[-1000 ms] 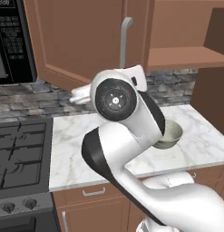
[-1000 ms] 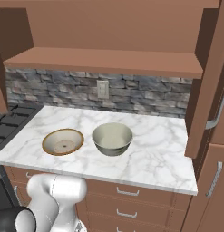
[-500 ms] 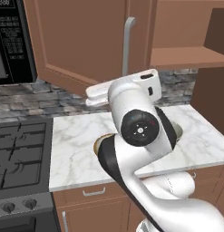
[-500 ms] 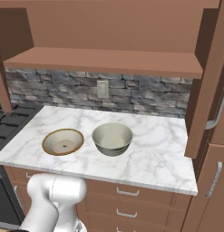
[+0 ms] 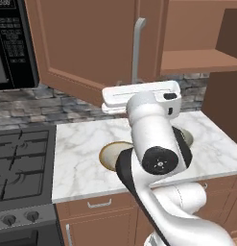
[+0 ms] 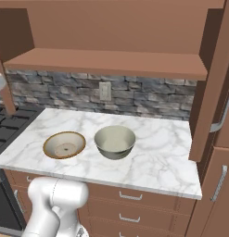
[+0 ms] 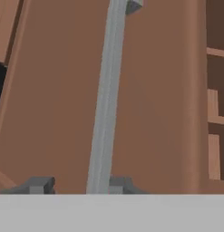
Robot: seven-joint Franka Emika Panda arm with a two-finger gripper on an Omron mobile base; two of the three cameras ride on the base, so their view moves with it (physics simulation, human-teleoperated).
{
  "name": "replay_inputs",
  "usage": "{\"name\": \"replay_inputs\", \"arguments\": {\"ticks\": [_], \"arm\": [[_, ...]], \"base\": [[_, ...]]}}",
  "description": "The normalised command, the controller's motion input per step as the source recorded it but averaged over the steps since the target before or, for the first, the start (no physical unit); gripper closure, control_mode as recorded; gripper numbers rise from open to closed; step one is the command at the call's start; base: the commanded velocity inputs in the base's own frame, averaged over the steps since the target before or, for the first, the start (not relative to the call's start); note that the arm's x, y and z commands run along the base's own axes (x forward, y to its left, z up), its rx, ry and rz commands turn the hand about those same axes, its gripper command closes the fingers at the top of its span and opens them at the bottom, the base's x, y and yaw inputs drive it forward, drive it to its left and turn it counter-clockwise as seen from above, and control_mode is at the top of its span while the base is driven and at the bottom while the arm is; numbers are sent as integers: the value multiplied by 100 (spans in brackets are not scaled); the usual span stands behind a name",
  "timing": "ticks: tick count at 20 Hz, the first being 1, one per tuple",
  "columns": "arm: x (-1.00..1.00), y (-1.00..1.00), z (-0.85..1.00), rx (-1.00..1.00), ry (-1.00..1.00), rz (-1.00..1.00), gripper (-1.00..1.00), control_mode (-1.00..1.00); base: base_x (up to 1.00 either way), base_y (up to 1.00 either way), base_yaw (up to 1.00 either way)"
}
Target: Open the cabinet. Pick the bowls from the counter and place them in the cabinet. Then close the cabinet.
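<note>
Straddling the cabinet door's handle (image 7: 105, 104) with both fingers (image 7: 40, 186)

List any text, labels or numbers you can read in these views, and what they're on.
Microwave control panel: rows of pale key markings, too small and blurred to read.
Stove knobs: no legible marks.
Cabinet, bowls, counter and outlet plate: no text.
So nothing can be quoted.

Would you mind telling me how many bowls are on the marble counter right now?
2. The shallow cream bowl sits on the counter toward the stove side; the deeper grey-green bowl stands just beside it, nearer the middle. Neither is in the cabinet yet.
</note>
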Motion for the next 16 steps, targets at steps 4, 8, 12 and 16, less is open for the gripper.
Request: {"name": "replay_inputs", "arguments": {"ticks": [4, 8, 12, 16], "arm": [[-98, -100, 62, 12, -9, 0, -100, -100], [-100, -100, 74, 13, -10, 0, -100, -100], [-100, -100, 72, 12, -10, 0, -100, -100], [-54, -89, 22, 8, 0, 1, -100, -100]], "base": [[0, 0, 0], [0, 0, 0], [0, 0, 0], [0, 0, 0]]}}
